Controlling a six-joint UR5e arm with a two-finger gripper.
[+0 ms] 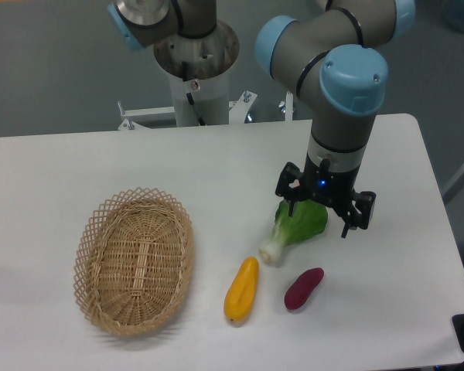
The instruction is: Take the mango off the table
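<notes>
One elongated yellow-orange mango (242, 291) lies near the front edge of the white rounded-corner table (54, 170), apart from the black two-finger pincer (319, 215). That pincer hangs farther back and to the right, fingers spread wide, empty, over a leafy green bok choy (295, 229). A dark purple tuber (303, 288) lies just right of the mango.
</notes>
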